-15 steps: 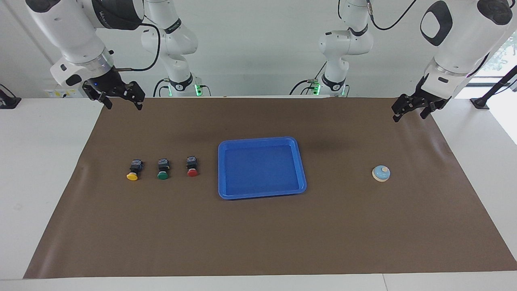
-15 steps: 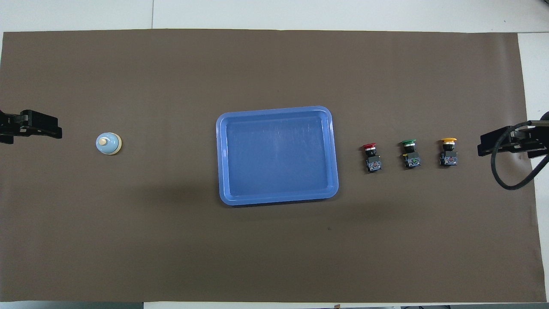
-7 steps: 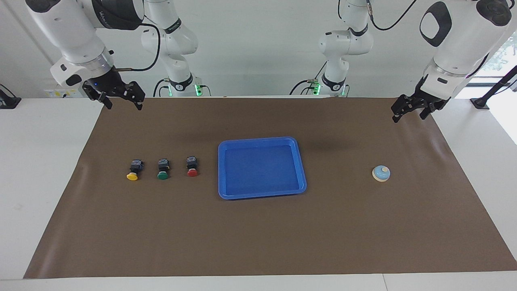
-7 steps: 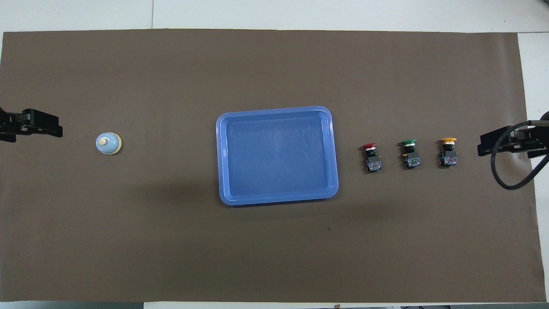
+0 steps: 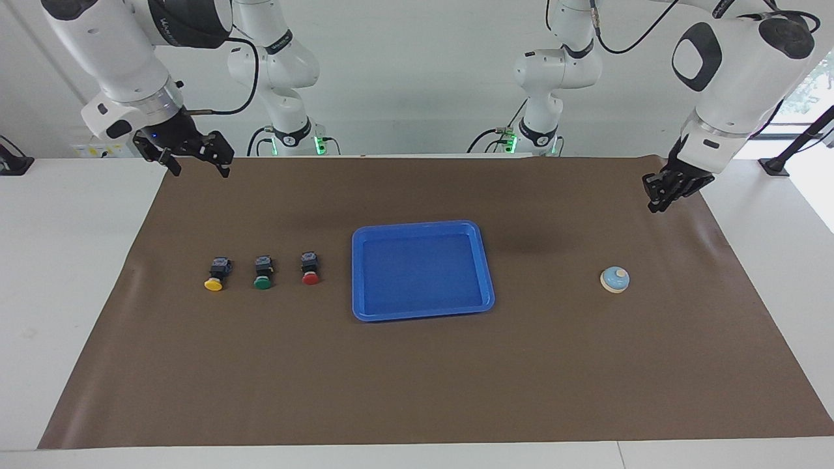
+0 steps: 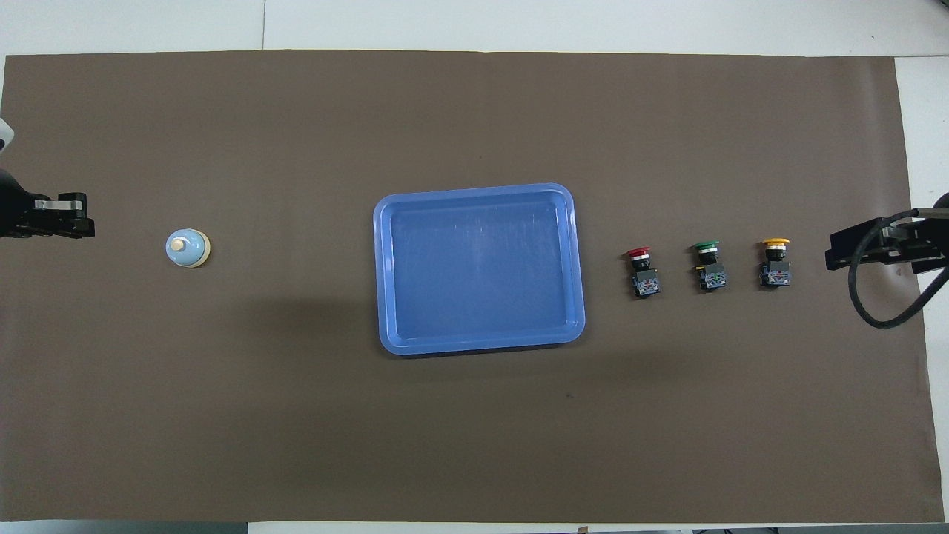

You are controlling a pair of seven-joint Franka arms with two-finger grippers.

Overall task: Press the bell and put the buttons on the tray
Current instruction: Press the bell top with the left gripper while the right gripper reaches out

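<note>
Buttons (image 5: 262, 271) sit in a row at the tray's (image 5: 422, 314) nine o'clock, untouched. Your right gripper (image 5: 193, 163) waits spread open above the mat's (image 5: 417, 378) short edge. Bell (image 5: 614, 279) at the tray's three o'clock is unpressed; your left gripper (image 5: 657, 198), fingers clenched together, hangs above the mat at the bell's one o'clock. Bring it down onto the knob.

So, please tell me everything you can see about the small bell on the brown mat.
The bell is a small round dome, light blue and smooth, with a cream rim around its base and a cream knob on top. It stands upright on the brown mat, alone, toward the left arm's end of the table, well apart from the blue tray. Nothing touches it. The left gripper hangs above the mat's edge, not over the bell.
</note>
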